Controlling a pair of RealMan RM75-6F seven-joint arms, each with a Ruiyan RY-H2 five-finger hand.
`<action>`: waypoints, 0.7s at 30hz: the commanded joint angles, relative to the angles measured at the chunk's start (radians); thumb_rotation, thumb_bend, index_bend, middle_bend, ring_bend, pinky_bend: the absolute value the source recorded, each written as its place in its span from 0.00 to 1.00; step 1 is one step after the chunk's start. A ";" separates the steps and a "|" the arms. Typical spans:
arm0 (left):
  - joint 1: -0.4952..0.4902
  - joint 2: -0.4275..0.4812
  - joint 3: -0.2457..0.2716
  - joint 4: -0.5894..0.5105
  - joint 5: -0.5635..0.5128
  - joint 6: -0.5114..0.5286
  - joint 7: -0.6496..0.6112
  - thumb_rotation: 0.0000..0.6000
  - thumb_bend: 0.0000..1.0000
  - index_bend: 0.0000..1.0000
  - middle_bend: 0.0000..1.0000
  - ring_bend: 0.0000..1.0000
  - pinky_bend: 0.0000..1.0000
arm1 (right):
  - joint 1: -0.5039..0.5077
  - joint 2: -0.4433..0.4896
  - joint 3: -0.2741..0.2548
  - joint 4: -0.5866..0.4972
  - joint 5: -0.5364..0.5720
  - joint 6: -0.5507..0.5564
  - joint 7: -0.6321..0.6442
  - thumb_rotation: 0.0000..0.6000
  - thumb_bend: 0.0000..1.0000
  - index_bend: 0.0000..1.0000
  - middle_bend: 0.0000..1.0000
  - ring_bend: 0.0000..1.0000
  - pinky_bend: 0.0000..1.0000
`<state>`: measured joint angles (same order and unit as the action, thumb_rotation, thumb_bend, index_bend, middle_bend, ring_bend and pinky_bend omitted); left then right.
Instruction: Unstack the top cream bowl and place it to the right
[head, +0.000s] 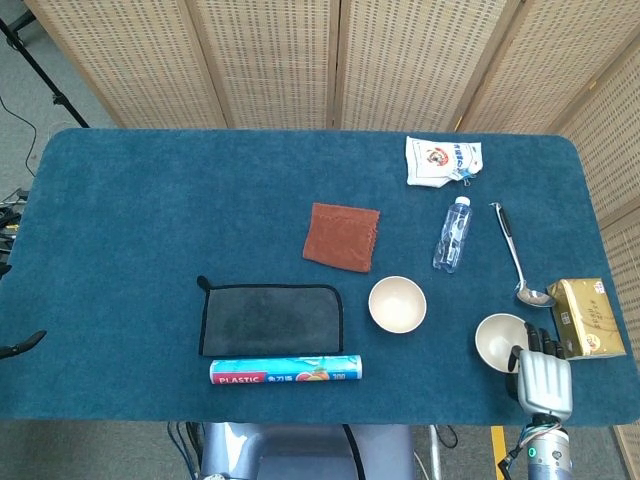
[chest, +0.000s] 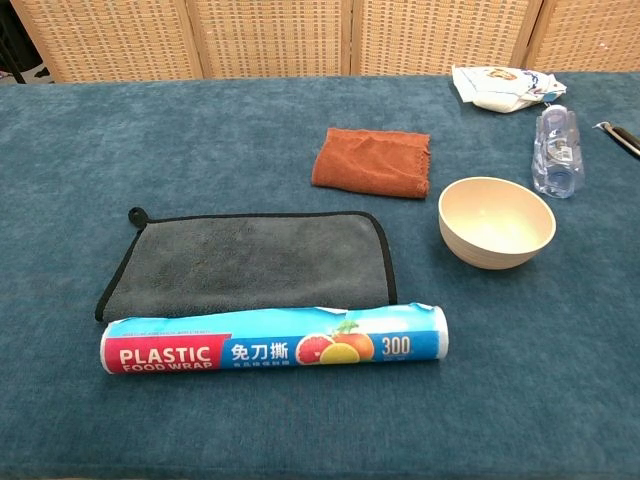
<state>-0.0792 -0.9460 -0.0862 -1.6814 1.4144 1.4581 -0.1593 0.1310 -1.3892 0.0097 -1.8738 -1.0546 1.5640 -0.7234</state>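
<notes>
One cream bowl (head: 397, 304) (chest: 496, 222) stands alone on the blue cloth, right of the grey towel. A second cream bowl (head: 499, 341) sits further right near the table's front edge, seen only in the head view. My right hand (head: 541, 372) is at that bowl's right rim, fingers reaching up along the rim and gripping it. The grip itself is small and partly hidden. My left hand's fingertips show at the left edge of the head view.
A ladle (head: 518, 258) and a yellow box (head: 590, 316) lie just behind and to the right of the held bowl. A water bottle (head: 451, 234), a white packet (head: 442, 160), a rust cloth (head: 342, 236), the grey towel (head: 271, 320) and a plastic-wrap roll (head: 285, 371) lie around.
</notes>
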 joint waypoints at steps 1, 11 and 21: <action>0.000 0.000 0.000 0.000 0.000 0.000 0.000 0.72 0.00 0.17 0.00 0.00 0.00 | -0.002 0.001 0.003 -0.002 0.005 -0.002 -0.004 1.00 0.39 0.62 0.12 0.11 0.17; 0.001 0.000 0.000 0.000 0.003 0.003 -0.002 0.72 0.00 0.17 0.00 0.00 0.00 | -0.003 0.016 0.010 -0.019 0.037 -0.024 -0.021 1.00 0.38 0.23 0.01 0.04 0.17; 0.001 -0.002 0.003 0.000 0.008 0.005 0.003 0.72 0.00 0.17 0.00 0.00 0.00 | 0.001 0.026 0.016 -0.012 -0.007 -0.015 -0.029 1.00 0.36 0.07 0.00 0.00 0.14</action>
<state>-0.0784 -0.9475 -0.0836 -1.6813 1.4224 1.4628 -0.1564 0.1318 -1.3648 0.0246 -1.8836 -1.0597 1.5479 -0.7507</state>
